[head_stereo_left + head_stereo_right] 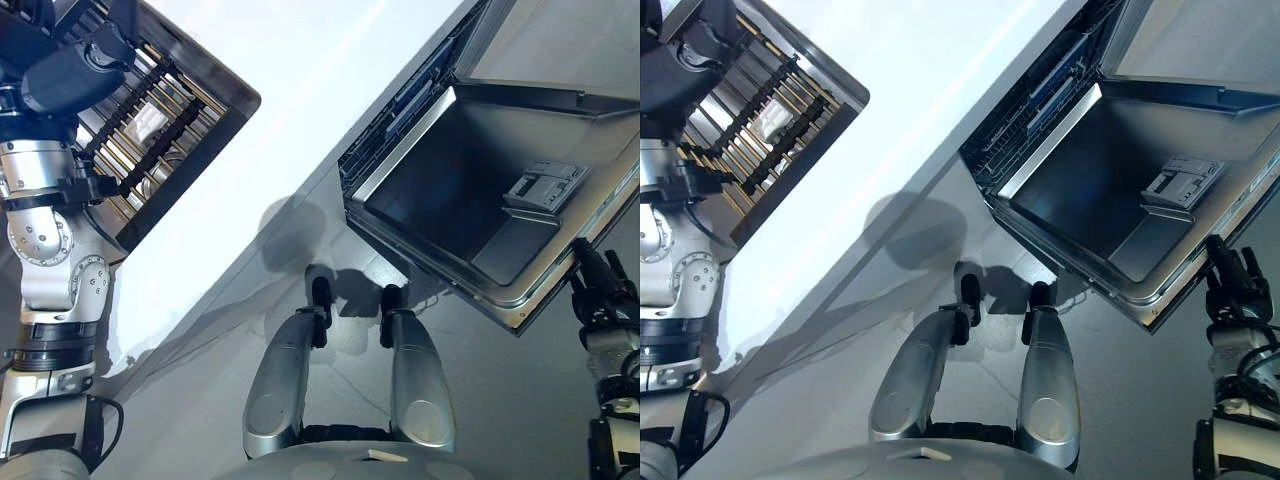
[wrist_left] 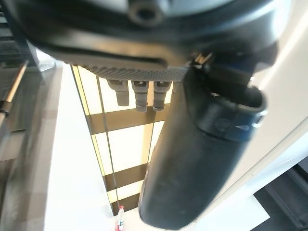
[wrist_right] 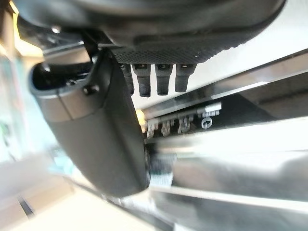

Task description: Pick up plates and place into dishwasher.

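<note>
**Left eye view: no plate in either robot hand**

Dishwasher door (image 1: 470,215) hangs open, with the white bench (image 1: 290,110) and its dish rack (image 1: 165,120) just beside. Left robot hand (image 2: 144,91) hovers over the rack with fingers relaxed, holding nothing. Right robot hand (image 3: 159,77) is empty by the door's edge, fingers loose. Can't make out any plates. My worry is that right arm clipping the door.

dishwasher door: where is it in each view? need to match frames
Left eye view: open dishwasher door, upper right.
Right eye view: same door, upper right.
Left wrist view: cannot make it out.
Right wrist view: shiny metal past the right robot hand, cannot tell if it's the door.
Shared landmark: grey detergent dispenser on the door.
</note>
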Available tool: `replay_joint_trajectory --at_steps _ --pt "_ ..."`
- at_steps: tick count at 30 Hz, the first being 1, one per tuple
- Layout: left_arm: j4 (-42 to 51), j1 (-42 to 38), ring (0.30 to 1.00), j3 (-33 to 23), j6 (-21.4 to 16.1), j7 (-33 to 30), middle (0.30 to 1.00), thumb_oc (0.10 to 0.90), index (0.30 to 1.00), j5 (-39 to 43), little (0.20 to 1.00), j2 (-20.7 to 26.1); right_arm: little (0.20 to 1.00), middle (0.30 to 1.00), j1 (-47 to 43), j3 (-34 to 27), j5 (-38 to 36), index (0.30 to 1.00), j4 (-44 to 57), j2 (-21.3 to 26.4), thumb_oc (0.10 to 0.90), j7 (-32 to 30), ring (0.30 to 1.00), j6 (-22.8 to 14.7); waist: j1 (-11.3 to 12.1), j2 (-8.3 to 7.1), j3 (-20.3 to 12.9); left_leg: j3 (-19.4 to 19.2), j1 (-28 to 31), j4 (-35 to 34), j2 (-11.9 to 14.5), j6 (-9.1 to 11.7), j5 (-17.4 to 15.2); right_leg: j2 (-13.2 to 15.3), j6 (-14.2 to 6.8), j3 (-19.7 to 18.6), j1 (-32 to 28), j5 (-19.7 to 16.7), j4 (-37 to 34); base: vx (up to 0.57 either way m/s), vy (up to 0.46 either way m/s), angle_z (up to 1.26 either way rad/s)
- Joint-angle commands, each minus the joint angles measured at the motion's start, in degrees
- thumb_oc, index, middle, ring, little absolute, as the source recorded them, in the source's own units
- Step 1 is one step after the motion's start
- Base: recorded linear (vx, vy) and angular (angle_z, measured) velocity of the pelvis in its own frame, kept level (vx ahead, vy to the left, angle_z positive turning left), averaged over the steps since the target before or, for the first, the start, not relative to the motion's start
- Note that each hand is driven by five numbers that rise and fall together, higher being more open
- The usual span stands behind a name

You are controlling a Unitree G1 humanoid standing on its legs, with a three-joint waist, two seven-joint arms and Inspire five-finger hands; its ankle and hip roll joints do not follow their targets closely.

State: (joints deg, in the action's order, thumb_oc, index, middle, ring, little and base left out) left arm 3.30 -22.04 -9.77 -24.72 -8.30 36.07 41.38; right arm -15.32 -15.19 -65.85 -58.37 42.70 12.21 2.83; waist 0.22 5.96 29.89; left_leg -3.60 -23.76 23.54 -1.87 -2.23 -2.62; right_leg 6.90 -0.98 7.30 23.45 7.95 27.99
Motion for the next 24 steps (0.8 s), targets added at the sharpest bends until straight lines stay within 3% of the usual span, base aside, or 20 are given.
replay_joint_trajectory --at_steps 1,6,8,15,24 --pt "-0.9 0.4 0.9 -1.2 -3.1 0.6 0.9 0.8 0.9 -0.8 0.9 0.2 0.9 0.9 -4.0 10.7 7.7 0.9 -1.7 -7.6 0.8 10.2 0.9 9.1 4.1 -2.4 -0.1 0.3 3.0 -3.1 -3.8 -2.4 -4.4 -2.3 0.0 2.4 -0.3 -0.3 -2.0 -0.02 -0.045 0.07" --pt "-0.8 -0.3 0.9 -0.4 -2.8 0.4 0.9 0.8 0.9 -0.6 0.9 1.3 0.9 0.9 -5.7 14.2 12.3 0.9 1.7 -6.4 0.8 17.7 0.9 9.3 4.7 -3.41 -0.1 0.5 3.4 -3.7 -3.4 -2.2 -4.0 -2.2 -0.4 3.2 -1.3 -1.3 -3.7 -0.01 -0.032 0.01" --pt "-0.6 0.4 0.9 -0.2 -3.4 0.3 0.9 0.8 0.9 -0.7 0.9 1.8 0.9 0.9 -6.1 17.0 12.0 0.9 9.2 -6.2 0.8 20.9 0.9 9.0 4.9 -4.32 -0.1 0.7 3.5 -3.7 -3.3 -2.1 -3.9 -2.1 -0.5 3.6 -1.9 -1.8 -4.4 -0.01 -0.015 0.0" --pt "-1.1 5.1 0.9 -0.2 -7.3 0.2 0.9 0.8 0.9 -2.9 0.9 0.5 0.9 0.9 -5.6 20.7 2.6 0.9 35.7 -7.6 0.8 21.6 0.9 6.8 4.5 -6.21 -0.1 0.5 6.8 -5.6 -3.0 -2.2 -3.6 -2.3 -1.3 4.4 -5.4 -2.7 -7.3 0.01 0.027 -0.12" --pt "-2.1 5.7 0.9 0.4 -6.9 0.8 0.9 0.8 0.9 -3.7 0.9 -0.1 0.9 0.9 -8.8 21.1 1.4 0.9 50.7 -13.3 0.8 17.8 0.9 3.5 4.6 -7.13 -0.3 0.5 12.7 -8.3 -3.2 -2.8 -3.4 -2.6 -2.3 4.2 -11.6 -4.1 -11.4 0.03 0.062 -0.18"
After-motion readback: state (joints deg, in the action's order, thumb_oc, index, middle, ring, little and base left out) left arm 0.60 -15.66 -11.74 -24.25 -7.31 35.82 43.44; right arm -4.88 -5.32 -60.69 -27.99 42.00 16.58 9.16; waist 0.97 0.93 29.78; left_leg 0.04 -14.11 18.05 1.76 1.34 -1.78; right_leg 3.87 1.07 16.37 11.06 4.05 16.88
